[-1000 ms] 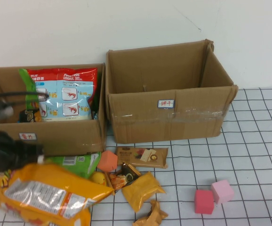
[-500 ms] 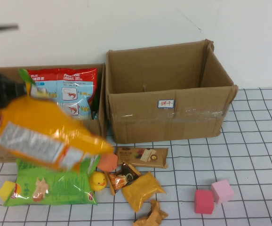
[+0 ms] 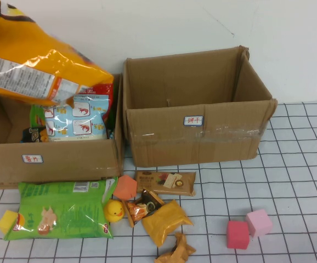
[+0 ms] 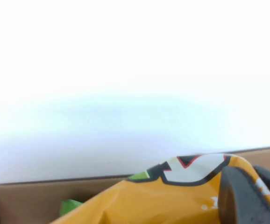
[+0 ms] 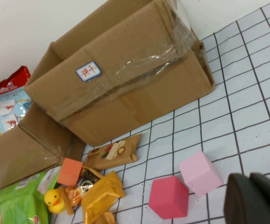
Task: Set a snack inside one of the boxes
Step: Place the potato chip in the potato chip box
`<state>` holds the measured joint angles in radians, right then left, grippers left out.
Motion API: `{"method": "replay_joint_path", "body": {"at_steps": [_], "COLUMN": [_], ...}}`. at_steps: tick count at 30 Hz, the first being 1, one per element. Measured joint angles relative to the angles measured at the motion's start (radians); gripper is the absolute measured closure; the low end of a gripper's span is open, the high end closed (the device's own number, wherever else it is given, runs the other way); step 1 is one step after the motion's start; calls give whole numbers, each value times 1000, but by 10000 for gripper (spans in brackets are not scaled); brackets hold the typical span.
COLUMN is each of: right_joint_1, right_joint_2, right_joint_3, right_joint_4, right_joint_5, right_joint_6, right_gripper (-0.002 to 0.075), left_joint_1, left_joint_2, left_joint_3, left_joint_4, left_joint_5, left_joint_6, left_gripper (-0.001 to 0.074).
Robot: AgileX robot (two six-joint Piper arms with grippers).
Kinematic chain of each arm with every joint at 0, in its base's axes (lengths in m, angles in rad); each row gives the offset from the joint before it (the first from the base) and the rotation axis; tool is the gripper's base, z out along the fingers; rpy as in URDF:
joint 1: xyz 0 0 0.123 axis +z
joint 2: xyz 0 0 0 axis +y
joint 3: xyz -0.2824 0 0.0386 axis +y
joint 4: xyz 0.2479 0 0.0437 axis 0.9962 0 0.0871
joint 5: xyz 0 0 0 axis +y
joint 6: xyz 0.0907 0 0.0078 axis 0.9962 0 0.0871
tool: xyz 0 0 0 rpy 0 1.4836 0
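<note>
A large orange snack bag [image 3: 32,66] hangs tilted in the air over the left cardboard box [image 3: 65,159], at the top left of the high view. My left gripper [image 4: 259,191] is shut on an edge of this bag [image 4: 163,200]; in the high view it is mostly past the top left corner. The left box holds a red and blue snack bag [image 3: 79,118]. The right cardboard box [image 3: 202,137] is open and looks empty. My right gripper [image 5: 254,198] is shut and empty, well above the tiles near the pink cube [image 5: 199,172]; it does not show in the high view.
In front of the boxes lie a green snack bag [image 3: 60,208], a yellow duck [image 3: 113,210], an orange cube [image 3: 126,187], a brown bar [image 3: 165,182] and tan packets [image 3: 167,221]. A pink cube [image 3: 259,222] and a red cube [image 3: 237,234] sit at the front right.
The orange bag has risen from the table's front left to above the left box, carried by my left gripper. The green bag beneath it is uncovered.
</note>
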<state>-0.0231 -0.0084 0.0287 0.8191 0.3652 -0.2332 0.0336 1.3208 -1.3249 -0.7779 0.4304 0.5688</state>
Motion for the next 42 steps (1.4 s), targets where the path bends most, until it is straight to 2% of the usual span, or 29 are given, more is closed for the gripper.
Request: {"method": "replay_joint_path", "body": {"at_steps": [3, 8, 15, 18, 23, 33, 42], "right_joint_1": [0, 0, 0, 0, 0, 0, 0], "right_joint_2": [0, 0, 0, 0, 0, 0, 0], "right_joint_3": [0, 0, 0, 0, 0, 0, 0], "right_joint_4": [0, 0, 0, 0, 0, 6, 7], "right_joint_5": [0, 0, 0, 0, 0, 0, 0], "right_joint_6": [0, 0, -2, -2, -9, -21, -21], "right_gripper": [727, 727, 727, 727, 727, 727, 727], "left_joint_1": [9, 11, 11, 11, 11, -12, -22], "left_joint_2": [62, 118, 122, 122, 161, 335, 405], "left_joint_3": [-16, -18, -18, -19, -24, -24, -24], "left_joint_4": [36, 239, 606, 700, 697, 620, 597], "left_joint_5": [-28, -52, -50, -57, -132, -191, -177], "left_joint_6": [0, -24, -259, -357, -419, -428, -428], "left_gripper": [734, 734, 735, 735, 735, 735, 724]}}
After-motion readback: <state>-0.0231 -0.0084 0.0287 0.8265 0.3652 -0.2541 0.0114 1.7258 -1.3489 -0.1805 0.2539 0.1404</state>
